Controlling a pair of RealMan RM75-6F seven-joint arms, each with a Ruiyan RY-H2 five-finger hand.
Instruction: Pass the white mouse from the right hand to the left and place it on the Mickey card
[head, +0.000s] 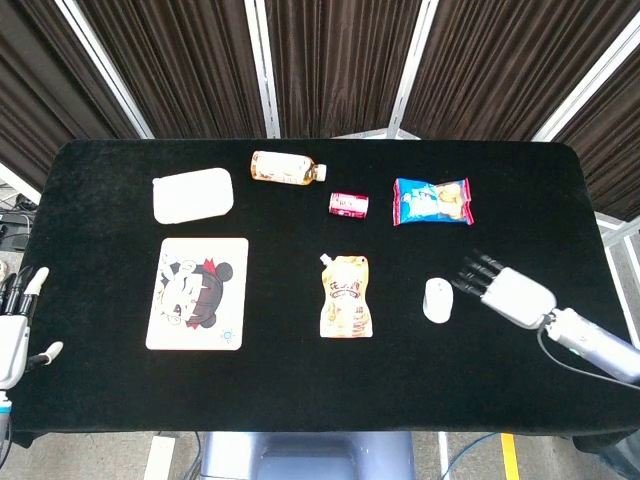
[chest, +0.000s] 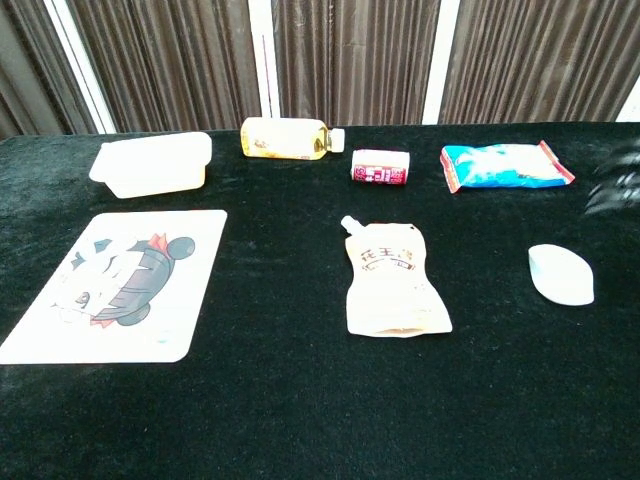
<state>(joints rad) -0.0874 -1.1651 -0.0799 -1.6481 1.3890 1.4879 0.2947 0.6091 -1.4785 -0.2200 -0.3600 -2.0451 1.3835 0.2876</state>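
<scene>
The white mouse (head: 437, 299) (chest: 562, 273) lies on the black table, right of centre. My right hand (head: 503, 289) hovers just to its right, fingers spread and pointing at it, holding nothing and apart from it. In the chest view only a faint blur of that hand (chest: 612, 190) shows at the right edge. The Mickey card (head: 197, 293) (chest: 113, 284) lies flat on the left side. My left hand (head: 20, 326) hangs at the table's left edge, fingers apart and empty.
A beige spout pouch (head: 346, 296) lies between the mouse and the card. Along the back are a white lidded box (head: 192, 194), a tea bottle (head: 285, 168), a small red can (head: 349, 204) and a blue snack bag (head: 432, 201).
</scene>
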